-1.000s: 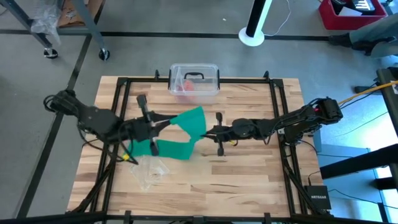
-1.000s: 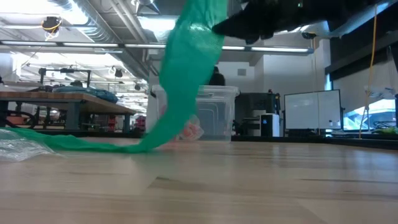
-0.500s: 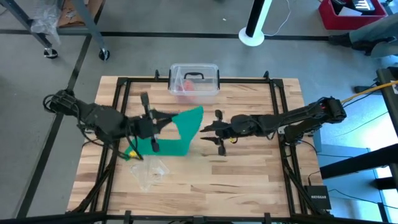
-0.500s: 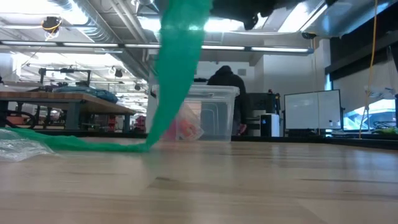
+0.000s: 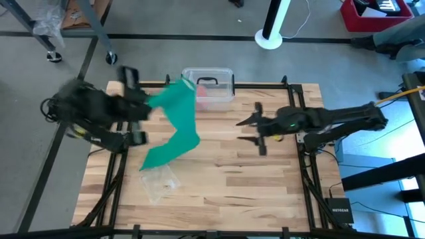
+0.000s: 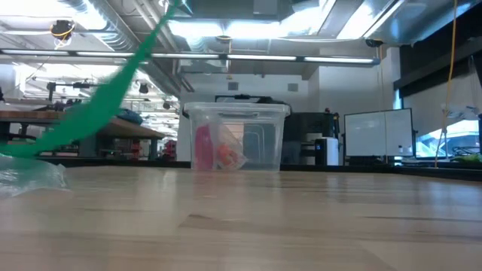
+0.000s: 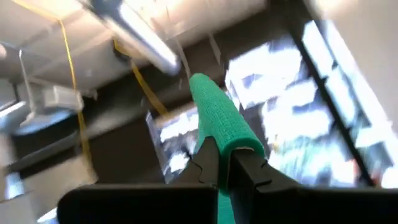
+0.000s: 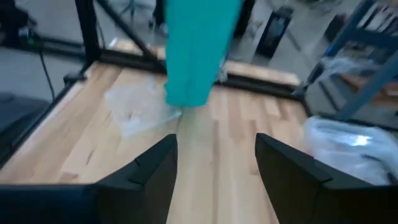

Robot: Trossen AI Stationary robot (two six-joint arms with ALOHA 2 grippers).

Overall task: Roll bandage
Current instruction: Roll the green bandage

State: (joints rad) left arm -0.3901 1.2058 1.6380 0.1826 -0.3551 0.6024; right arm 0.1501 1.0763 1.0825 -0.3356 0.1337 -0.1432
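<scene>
The green bandage [image 5: 174, 126] hangs in a long slant over the table's left half. Its upper end is in my shut left gripper [image 5: 147, 105], which is raised high near the far left. In the low view the bandage [image 6: 98, 98] runs down to the left, toward the clear wrapper [image 6: 22, 177]. My right gripper [image 5: 244, 129] is open in the air right of centre and touches nothing. In its wrist view the bandage [image 8: 199, 56] hangs well ahead of the open fingers [image 8: 155, 171]. My left gripper [image 7: 225, 155] pinches the bandage's upper end [image 7: 219, 127] between its two fingers, the cloth bunched narrow there. A short bunched stub sticks out past the fingertips. The strip hangs below in a slack slant; its lower end [image 5: 151, 161] reaches down near the wrapper.
A clear plastic box with a black handle [image 5: 207, 85] stands at the table's far edge, just right of the bandage. The crumpled clear wrapper [image 5: 159, 182] lies near the front left. Bare wood [image 5: 252, 179] lies in front of my right gripper.
My right gripper has opened, let go of the bandage, and risen while drawing back toward the table's right edge. My left gripper has gone up and toward the far left, tipping upward, still shut on the cloth. The bandage has swung left and now hangs from the left gripper alone.
</scene>
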